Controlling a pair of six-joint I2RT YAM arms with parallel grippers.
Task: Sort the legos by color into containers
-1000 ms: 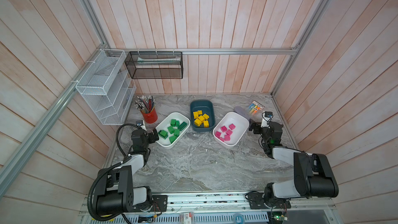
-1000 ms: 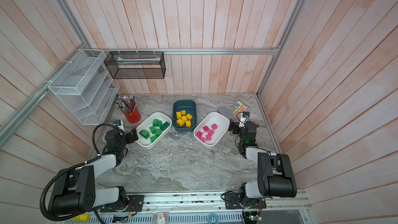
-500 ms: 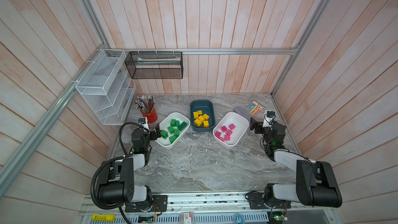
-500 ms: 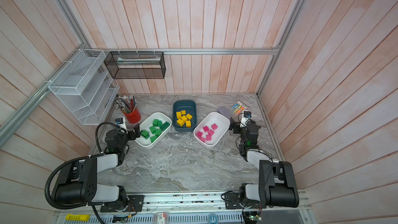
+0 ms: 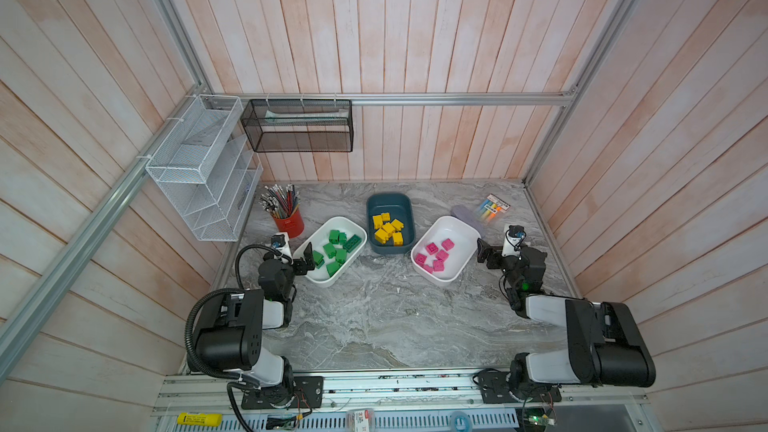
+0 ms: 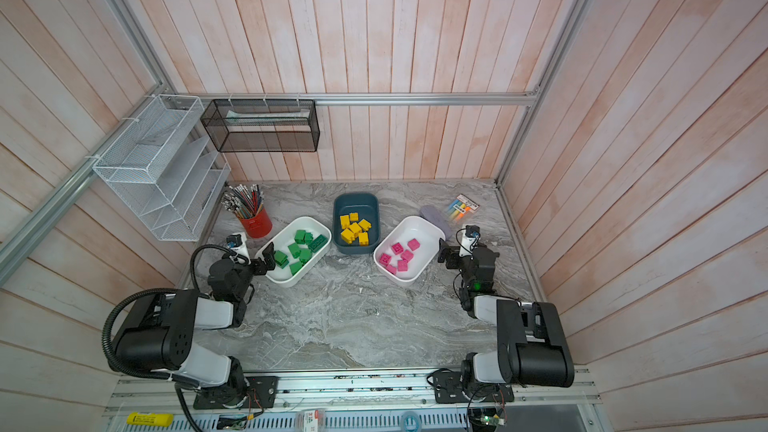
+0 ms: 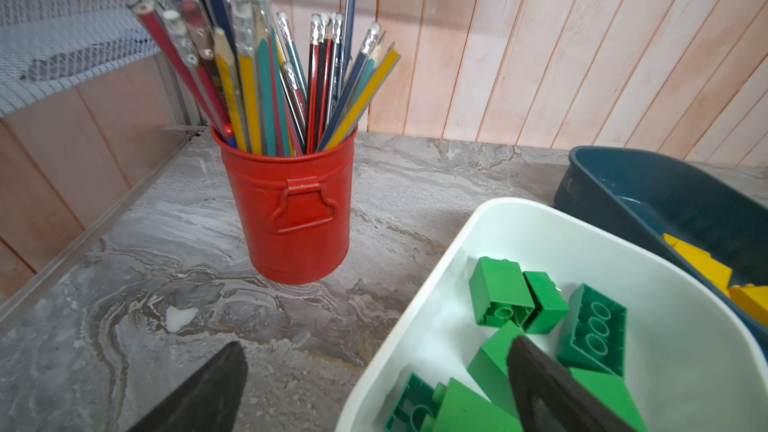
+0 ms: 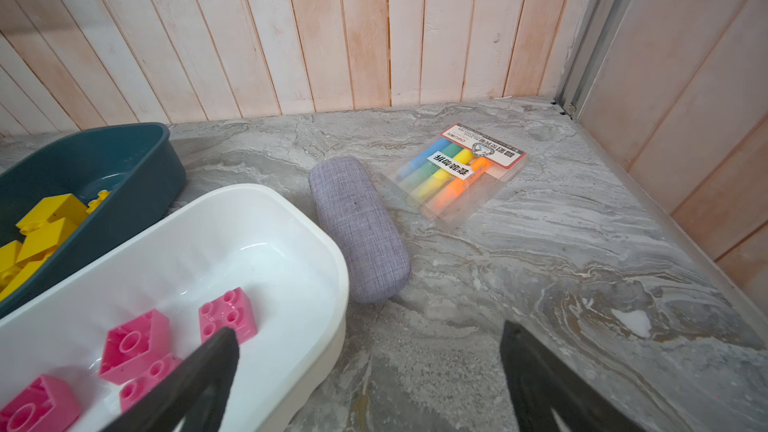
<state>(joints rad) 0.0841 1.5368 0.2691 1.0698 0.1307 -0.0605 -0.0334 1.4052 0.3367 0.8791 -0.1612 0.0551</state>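
left gripper (image 5: 305, 261): jaws wide apart, nothing in em. It's parked at the end of the left white tub (image 5: 320, 238) farthest from the teal tub (image 5: 388, 201)
right gripper (image 5: 484, 253): same deal, spread and empty, just beside the right white tub (image 5: 455, 230) on the side away from the teal tub
wrist views only: the left one has one finger (image 7: 540, 388) over the green legos (image 7: 503, 297) and the other over bare table (image 7: 124, 284). Some greens lie hollow side up, and the red pencil cup (image 7: 295, 209) is close. The right one catches the grey case (image 8: 357, 226) and highlighter pack (image 8: 461, 168)
top views only: all three tubs at once. Greens are left of the teal tub, yellow legos (image 5: 388, 230) inside it, pink legos (image 5: 434, 255) right of it
axes: the teal tub runs straight toward the back wall. Both white tubs sit diagonal, far ends leaning to the right
looks: chunky studded bricks, mostly square, with one longer dark green brick (image 7: 594, 326)
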